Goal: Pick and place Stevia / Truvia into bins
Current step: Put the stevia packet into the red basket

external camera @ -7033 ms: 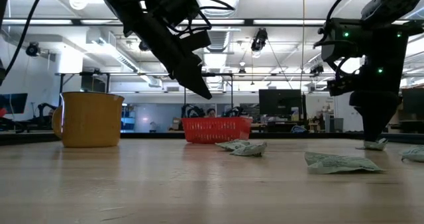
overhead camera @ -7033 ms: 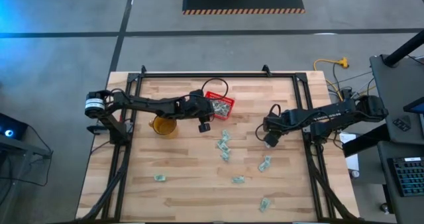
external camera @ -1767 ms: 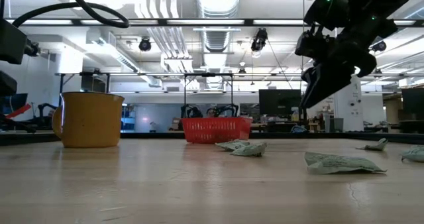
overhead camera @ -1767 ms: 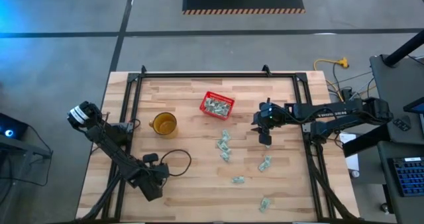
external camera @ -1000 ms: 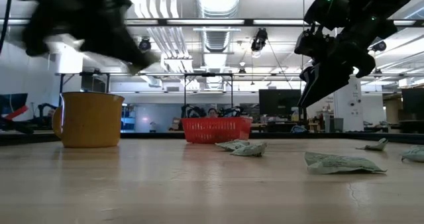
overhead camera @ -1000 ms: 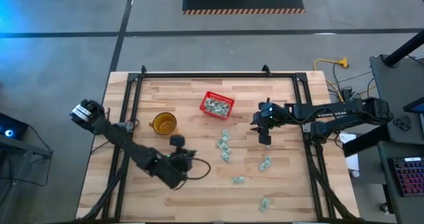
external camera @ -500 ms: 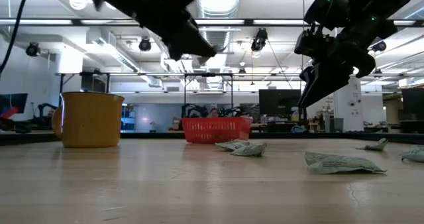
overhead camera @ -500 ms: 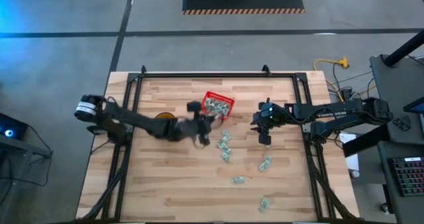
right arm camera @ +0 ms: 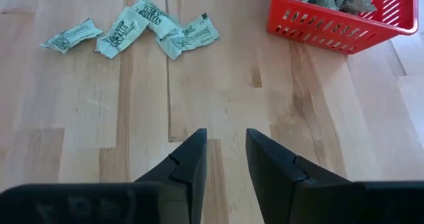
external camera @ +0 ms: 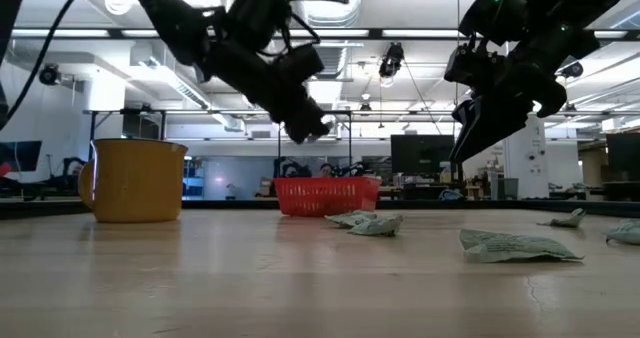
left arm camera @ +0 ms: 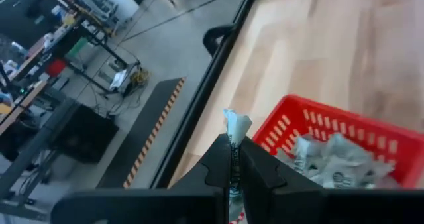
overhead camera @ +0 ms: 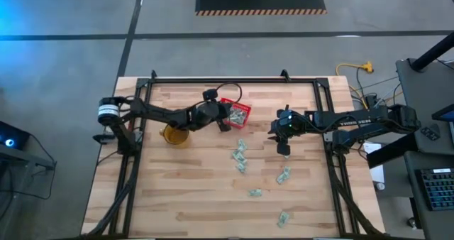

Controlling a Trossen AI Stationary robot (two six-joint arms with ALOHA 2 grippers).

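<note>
The red basket (overhead camera: 238, 112) stands at the table's far middle with several pale green sachets (left arm camera: 331, 159) inside it. My left gripper (overhead camera: 224, 123) hovers at the basket's left near corner, above its rim (external camera: 310, 130), shut on one sachet (left arm camera: 234, 124). More sachets (overhead camera: 240, 157) lie loose on the wood, also seen in the right wrist view (right arm camera: 132, 28). My right gripper (overhead camera: 282, 148) hangs open above the table, right of the basket (right arm camera: 341, 18), with nothing between its fingers (right arm camera: 225, 161). My left gripper pinches the sachet between its two fingers. A crumpled white end (left arm camera: 235, 121) sticks out past the fingertips; the rest is hidden between them. The fingers come from the table's left, slanting slightly down. The sachet is lifted clear, beside the basket's rim.
A yellow mug (overhead camera: 176, 135) stands left of the basket, under my left arm. Loose sachets lie at the middle (overhead camera: 241, 166), right of it (overhead camera: 284, 175) and toward the near edge (overhead camera: 254, 193) (overhead camera: 282, 217). A black frame rail (overhead camera: 213, 80) runs along the far edge.
My left gripper, shut on the sachet, has swung from the table's near left toward the far edge and the right, past the mug, up to the red basket, turning as it went. My right gripper has moved up and sideways.
</note>
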